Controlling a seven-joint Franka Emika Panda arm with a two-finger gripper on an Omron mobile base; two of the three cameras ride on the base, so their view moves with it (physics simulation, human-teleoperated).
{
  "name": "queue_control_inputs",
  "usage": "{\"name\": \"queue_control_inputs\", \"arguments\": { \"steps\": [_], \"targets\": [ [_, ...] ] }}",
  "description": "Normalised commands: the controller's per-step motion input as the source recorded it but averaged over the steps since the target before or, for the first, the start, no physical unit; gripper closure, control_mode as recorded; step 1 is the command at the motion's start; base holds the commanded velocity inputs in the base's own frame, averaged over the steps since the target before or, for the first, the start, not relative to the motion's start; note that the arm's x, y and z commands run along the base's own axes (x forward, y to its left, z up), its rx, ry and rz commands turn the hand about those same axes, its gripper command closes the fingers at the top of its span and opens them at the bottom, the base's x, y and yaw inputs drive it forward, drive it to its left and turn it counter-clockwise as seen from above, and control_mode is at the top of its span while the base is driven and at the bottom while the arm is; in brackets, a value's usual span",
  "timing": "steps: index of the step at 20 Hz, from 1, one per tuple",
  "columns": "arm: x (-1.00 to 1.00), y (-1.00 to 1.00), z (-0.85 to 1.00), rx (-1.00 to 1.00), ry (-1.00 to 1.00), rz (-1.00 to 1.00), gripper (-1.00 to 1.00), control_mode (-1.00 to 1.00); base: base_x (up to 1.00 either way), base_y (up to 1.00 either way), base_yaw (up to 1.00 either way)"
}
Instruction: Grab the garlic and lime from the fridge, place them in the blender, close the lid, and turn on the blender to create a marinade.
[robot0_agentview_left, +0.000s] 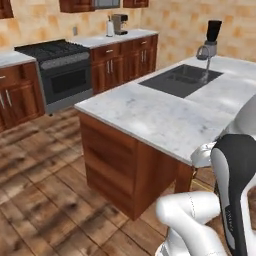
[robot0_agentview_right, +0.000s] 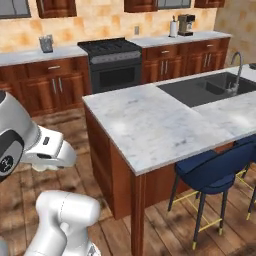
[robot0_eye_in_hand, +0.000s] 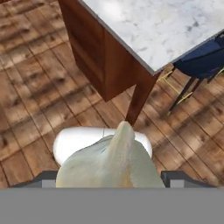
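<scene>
In the hand view a pale, greenish-white garlic (robot0_eye_in_hand: 114, 162) with a pointed tip sits between the two dark fingertips (robot0_eye_in_hand: 176, 177). My gripper (robot0_eye_in_hand: 111, 180) is shut on it, high above the wooden floor and in front of the island's near corner. The blender (robot0_agentview_left: 212, 38), a black jar on a grey base, stands at the far end of the marble island (robot0_agentview_left: 150, 117), beside the sink (robot0_agentview_left: 181, 79). The lime and the fridge are out of view; the dark lid lies on the island by the blender.
Blue stools (robot0_agentview_right: 215, 170) are tucked under the island's right side. A black stove (robot0_agentview_right: 112, 62) and brown cabinets (robot0_agentview_right: 52, 85) line the back wall, with a coffee machine (robot0_agentview_right: 186, 24) on the counter. A faucet (robot0_agentview_right: 235, 70) rises by the sink.
</scene>
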Motion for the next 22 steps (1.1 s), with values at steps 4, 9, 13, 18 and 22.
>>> {"name": "queue_control_inputs", "arguments": {
  "steps": [4,9,13,18,22],
  "targets": [
    [0.00,0.00,0.00,0.00,0.00,0.00,1.00,1.00,0.78,0.48,-0.57],
    [0.00,0.00,0.00,0.00,0.00,0.00,1.00,1.00,0.85,0.99,-0.46],
    [0.00,0.00,0.00,0.00,0.00,0.00,1.00,1.00,0.85,1.00,-0.44],
    [0.00,0.00,0.00,0.00,0.00,0.00,1.00,1.00,0.76,1.00,-0.42],
    [0.00,0.00,0.00,0.00,0.00,0.00,1.00,1.00,0.67,1.00,-0.41]
  ]
}}
